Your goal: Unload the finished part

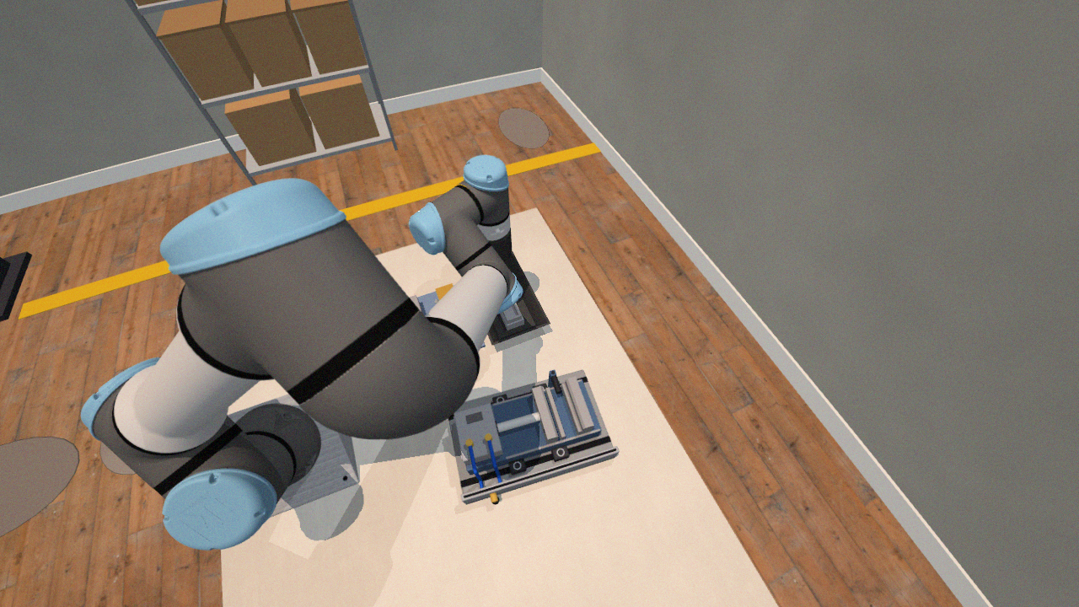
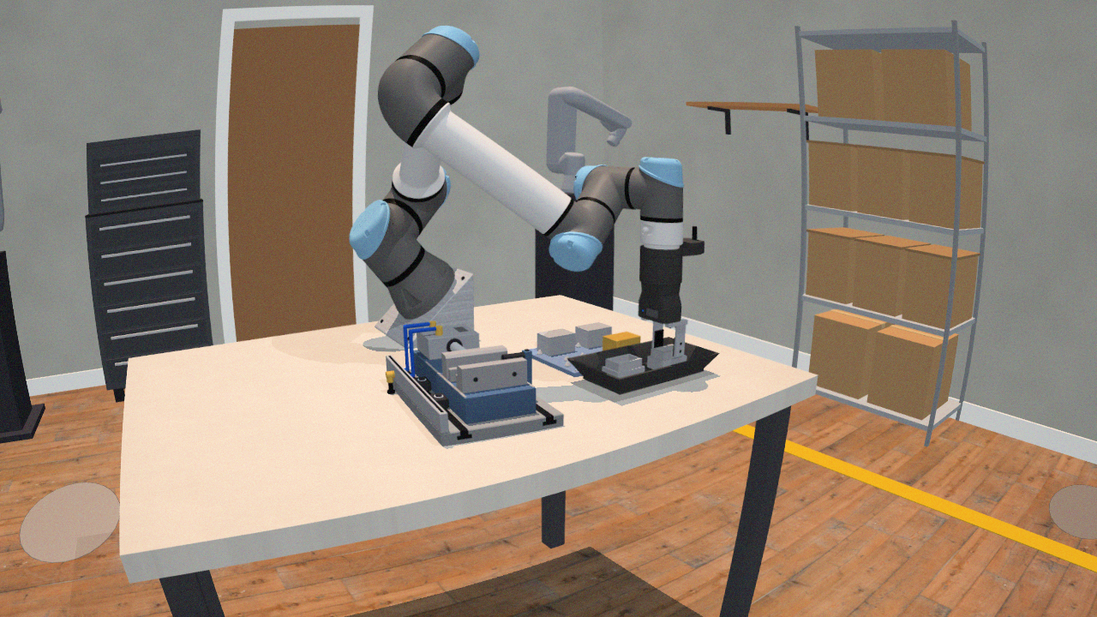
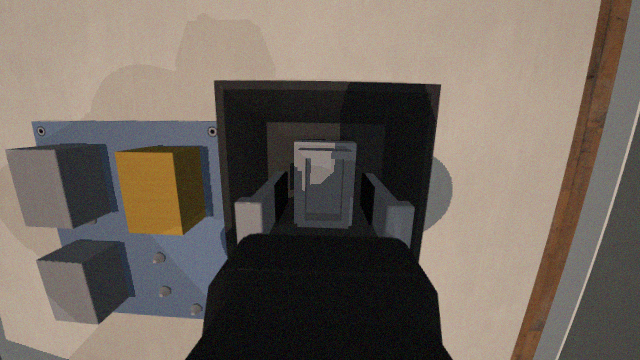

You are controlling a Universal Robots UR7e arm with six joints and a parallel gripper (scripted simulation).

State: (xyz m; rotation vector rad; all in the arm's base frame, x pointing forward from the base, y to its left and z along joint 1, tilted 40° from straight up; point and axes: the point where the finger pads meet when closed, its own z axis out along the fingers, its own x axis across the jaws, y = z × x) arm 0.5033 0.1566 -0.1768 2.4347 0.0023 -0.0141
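The finished part (image 3: 325, 185) (image 2: 665, 356) (image 1: 512, 315), a grey block with a pocket on top, lies on the floor of the black outfeed tray (image 3: 400, 115) (image 2: 699, 359) (image 1: 539, 315). My gripper (image 3: 324, 187) (image 2: 665, 344) is open. Its two fingers stand on either side of the part with a gap on each side. A second pocketed block (image 2: 622, 363) lies beside it in the tray; my gripper body hides it in the wrist view. The vise (image 1: 528, 425) (image 2: 475, 380) stands nearer the table's middle with no block between its jaws.
A blue fixture plate (image 3: 170, 260) left of the tray carries grey blocks (image 3: 55, 185) (image 3: 85, 280) (image 2: 555, 339) and a yellow block (image 3: 155, 190) (image 2: 621, 338). The table edge (image 3: 575, 200) runs close on the right. A shelf rack (image 2: 890, 230) with boxes stands beyond it.
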